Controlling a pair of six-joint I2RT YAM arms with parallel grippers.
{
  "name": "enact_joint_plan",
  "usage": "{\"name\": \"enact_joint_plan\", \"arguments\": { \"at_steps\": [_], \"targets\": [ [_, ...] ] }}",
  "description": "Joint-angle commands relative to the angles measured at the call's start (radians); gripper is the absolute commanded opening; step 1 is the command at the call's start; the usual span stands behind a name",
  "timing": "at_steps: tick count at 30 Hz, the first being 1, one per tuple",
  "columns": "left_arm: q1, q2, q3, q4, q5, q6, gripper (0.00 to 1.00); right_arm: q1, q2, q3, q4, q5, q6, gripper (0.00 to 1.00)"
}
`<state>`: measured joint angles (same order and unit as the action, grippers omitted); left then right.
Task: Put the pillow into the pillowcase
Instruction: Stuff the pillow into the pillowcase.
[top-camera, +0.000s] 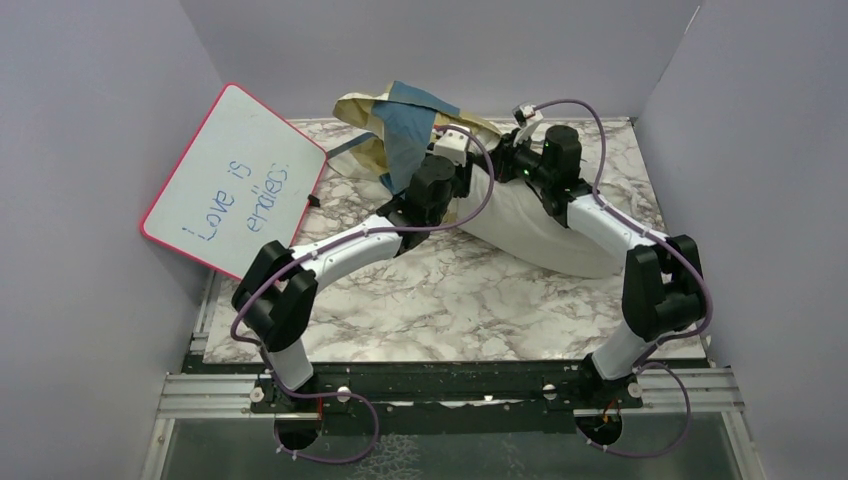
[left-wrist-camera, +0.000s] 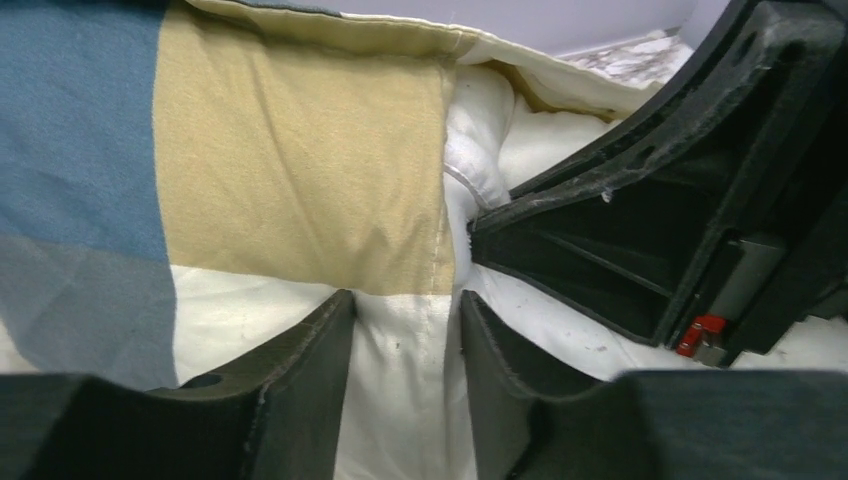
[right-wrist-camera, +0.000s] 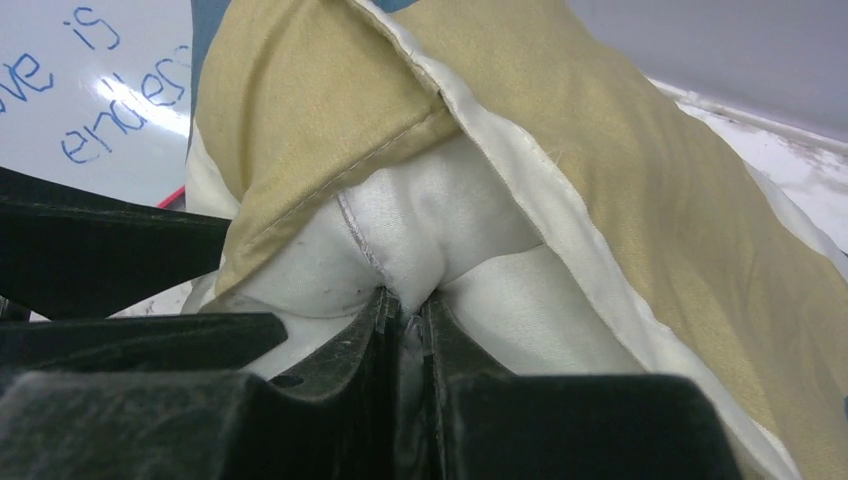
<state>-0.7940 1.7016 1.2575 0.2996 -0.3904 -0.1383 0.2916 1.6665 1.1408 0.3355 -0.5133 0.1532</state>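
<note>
The pillow (top-camera: 540, 240) is lying on the far right part of the marble table (top-camera: 450, 300). Its far left end is sitting under the open edge of the pillowcase (top-camera: 400, 130), which is bunching up near the far wall. The right gripper (right-wrist-camera: 405, 300) is pinching a fold of the pillow at its seam, jaws almost pressed together. The left gripper (left-wrist-camera: 405, 300) is closing its jaws, with the pillowcase hem running between them. A whiteboard (top-camera: 235, 180) is leaning at the far left.
</note>
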Motion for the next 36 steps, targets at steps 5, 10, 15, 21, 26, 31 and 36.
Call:
{"name": "enact_joint_plan", "arguments": {
  "at_steps": [5,10,15,21,26,31,36],
  "targets": [
    [-0.019,0.019,0.073,-0.056,0.086,0.024,0.19,0.006,0.099,-0.086,-0.033,-0.016,0.049,0.14],
    [-0.059,0.004,0.079,-0.013,0.123,0.014,0.02,0.006,0.118,-0.086,-0.002,-0.026,0.085,0.14],
    [-0.062,0.01,0.079,0.023,0.269,-0.058,0.08,0.006,0.124,-0.088,0.031,-0.025,0.123,0.14],
    [-0.083,0.046,0.1,0.024,0.274,-0.038,0.11,0.006,0.127,-0.083,0.058,-0.03,0.165,0.14],
    [-0.083,0.049,0.08,0.014,0.223,-0.022,0.08,0.006,0.123,-0.083,0.064,-0.036,0.171,0.14],
    [-0.083,0.037,0.057,0.036,0.234,-0.029,0.0,0.006,0.116,-0.101,0.098,-0.04,0.199,0.14],
    [-0.084,0.004,0.058,-0.053,0.091,-0.055,0.24,0.006,0.1,-0.113,0.108,-0.038,0.21,0.14]
  ]
}}
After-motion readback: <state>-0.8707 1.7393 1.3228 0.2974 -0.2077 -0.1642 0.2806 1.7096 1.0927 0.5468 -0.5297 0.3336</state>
